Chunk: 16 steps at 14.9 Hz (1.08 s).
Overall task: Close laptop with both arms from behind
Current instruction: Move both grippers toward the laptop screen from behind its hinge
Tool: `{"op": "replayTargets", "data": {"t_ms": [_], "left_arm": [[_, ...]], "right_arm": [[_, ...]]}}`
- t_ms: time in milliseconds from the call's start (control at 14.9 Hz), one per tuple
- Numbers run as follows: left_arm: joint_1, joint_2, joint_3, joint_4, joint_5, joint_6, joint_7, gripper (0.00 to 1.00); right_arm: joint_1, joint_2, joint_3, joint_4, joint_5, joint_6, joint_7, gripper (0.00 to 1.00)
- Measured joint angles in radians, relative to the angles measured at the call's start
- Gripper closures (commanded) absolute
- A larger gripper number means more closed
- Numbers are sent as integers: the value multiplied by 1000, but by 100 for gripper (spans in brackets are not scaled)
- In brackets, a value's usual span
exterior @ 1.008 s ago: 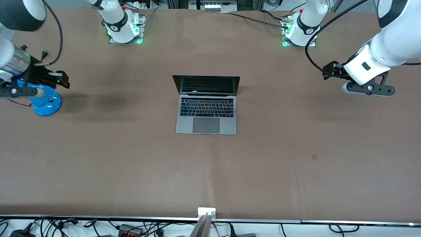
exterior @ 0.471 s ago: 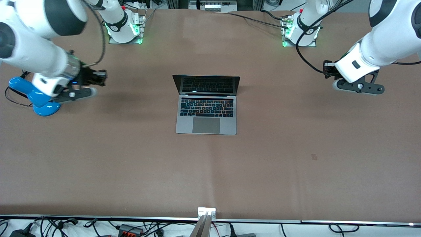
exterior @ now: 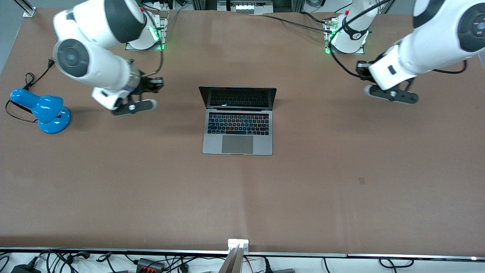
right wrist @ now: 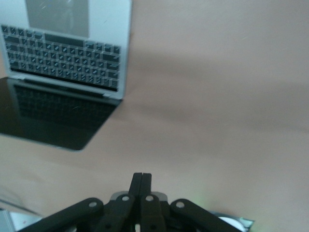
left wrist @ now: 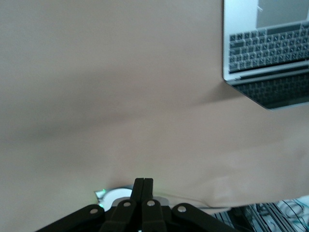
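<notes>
The silver-grey laptop (exterior: 238, 129) sits open in the middle of the table, its dark screen (exterior: 238, 97) upright on the side toward the arm bases. My right gripper (exterior: 158, 84) is shut and empty, above the table beside the laptop toward the right arm's end, level with the screen. My left gripper (exterior: 360, 70) is shut and empty, above the table toward the left arm's end, well apart from the laptop. The left wrist view shows its shut fingers (left wrist: 143, 186) and the laptop's corner (left wrist: 270, 48). The right wrist view shows shut fingers (right wrist: 142, 181) and the laptop (right wrist: 67, 53).
A blue desk lamp (exterior: 41, 110) with a black cord stands at the right arm's end of the table. The arm bases (exterior: 144, 34) (exterior: 346, 36) stand at the table's edge farthest from the front camera. Cables lie below the nearest edge.
Both arms have swung inward toward the laptop. The right gripper has moved from over the blue lamp to near the screen's edge. The laptop has not moved.
</notes>
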Motion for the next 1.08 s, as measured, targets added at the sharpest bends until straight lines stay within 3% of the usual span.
{"op": "replayTargets", "data": {"t_ms": [202,471,672,874,1076], "left_arm": [[-4,1,-99,-41,-39,25,-77,99],[-7,-5,-283,-170,-94,221,-225,99],[-13,-26,-411,-234,-119,282,-305,99],[-13,-47,-479,-292,-133,343,-325,99],[-12,-57,-497,-376,-134,470,-347,99]], "right_arm": [[56,45,0,-1,21,-4,9,100],[140,99,1,0,59,5,87,100],[164,109,1,0,94,4,115,100],[177,125,1,-1,98,4,116,100],[183,153,1,-1,121,20,121,100]]}}
